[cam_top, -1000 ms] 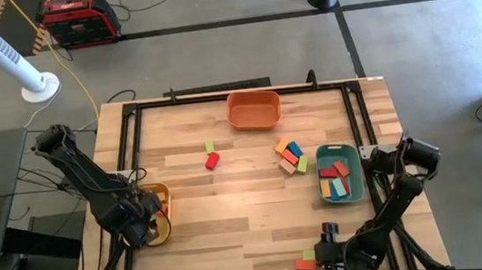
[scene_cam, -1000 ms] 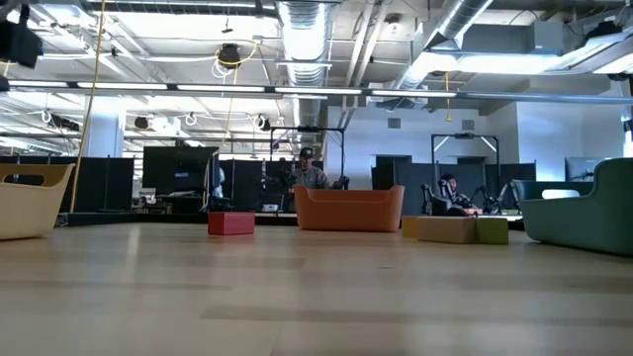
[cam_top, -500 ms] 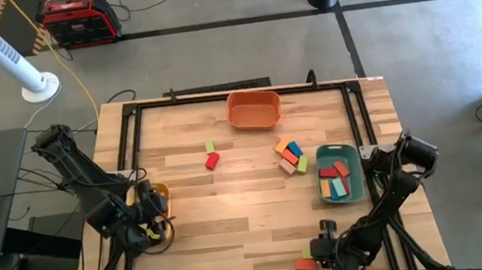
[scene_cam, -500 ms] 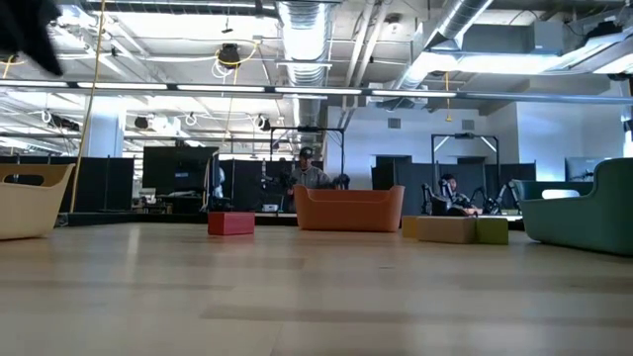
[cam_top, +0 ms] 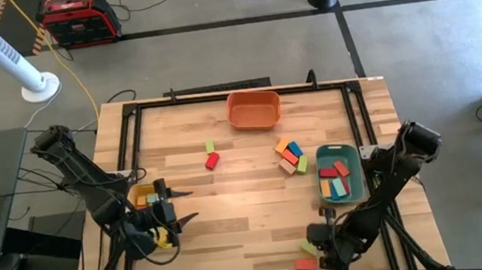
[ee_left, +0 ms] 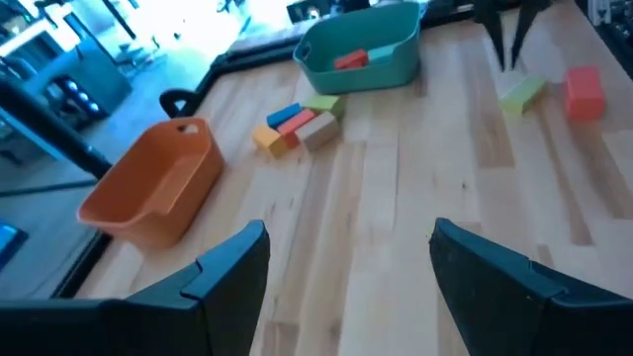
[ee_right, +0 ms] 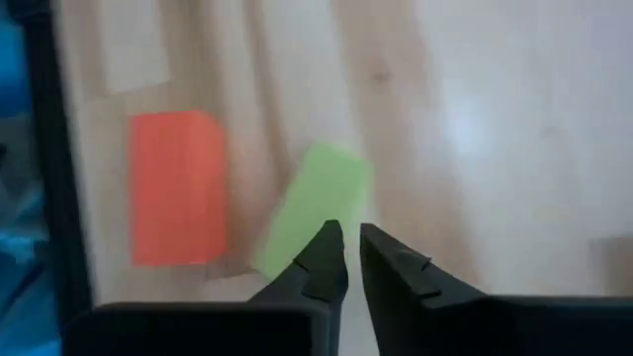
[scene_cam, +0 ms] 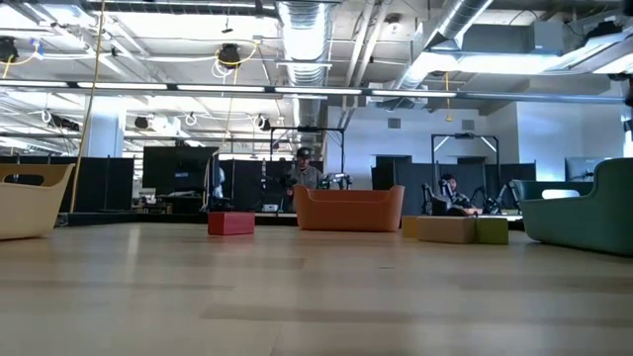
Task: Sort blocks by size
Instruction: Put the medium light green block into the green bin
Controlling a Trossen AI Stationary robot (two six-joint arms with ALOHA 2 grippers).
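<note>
The right gripper [ee_right: 343, 259] is pressed together over the green block [ee_right: 316, 203] with nothing seen pinched, beside the orange block [ee_right: 178, 186] at the near table edge. Pushed, that block could be knocked off. The left gripper [cam_top: 179, 206], spread and empty, is held apart. More blocks [cam_top: 291, 154] lie farther off.

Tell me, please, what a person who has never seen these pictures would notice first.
Probably the three trays: an orange tray at the table's far edge, a green tray holding blocks on the right, and a yellow tray on the left beside the open left pincer. A cluster of coloured blocks lies next to the green tray. At the near edge, the shut right pincer hangs over a green block beside an orange block.
</note>
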